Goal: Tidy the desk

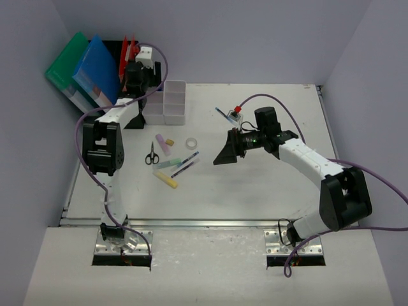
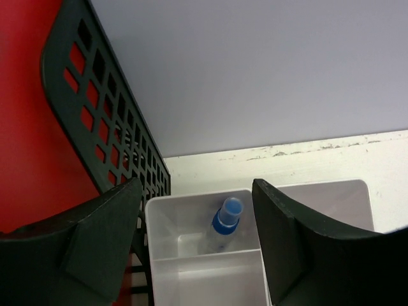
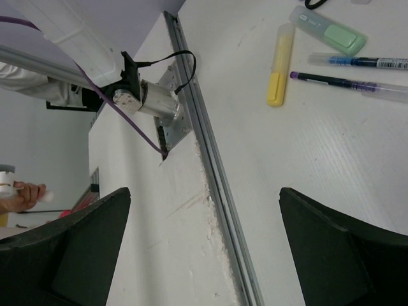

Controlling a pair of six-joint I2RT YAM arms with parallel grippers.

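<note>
The desk [image 1: 268,185] is a white tabletop with a silver rail [image 3: 213,172] along its near edge. My left gripper [image 1: 141,94] hangs open over the far-left compartment of the white tray [image 2: 191,268]. A blue-capped tube [image 2: 226,220] stands loose in that compartment, below and between the fingers [image 2: 102,236], touching neither. My right gripper [image 1: 224,155] hovers open over mid-desk with nothing between its fingers [image 3: 338,248]. Loose on the desk lie scissors [image 1: 152,153], a yellow highlighter [image 1: 167,180], a green marker [image 3: 328,29], two pens [image 1: 185,164] and a tape roll [image 1: 190,142].
A black mesh file rack [image 2: 108,121] with red folders [image 1: 127,50] stands just left of the tray. Blue [image 1: 97,67] and green [image 1: 67,64] folders lean at the back left. A small camera with a red cable plug is mounted on the right gripper. Grey walls enclose the desk.
</note>
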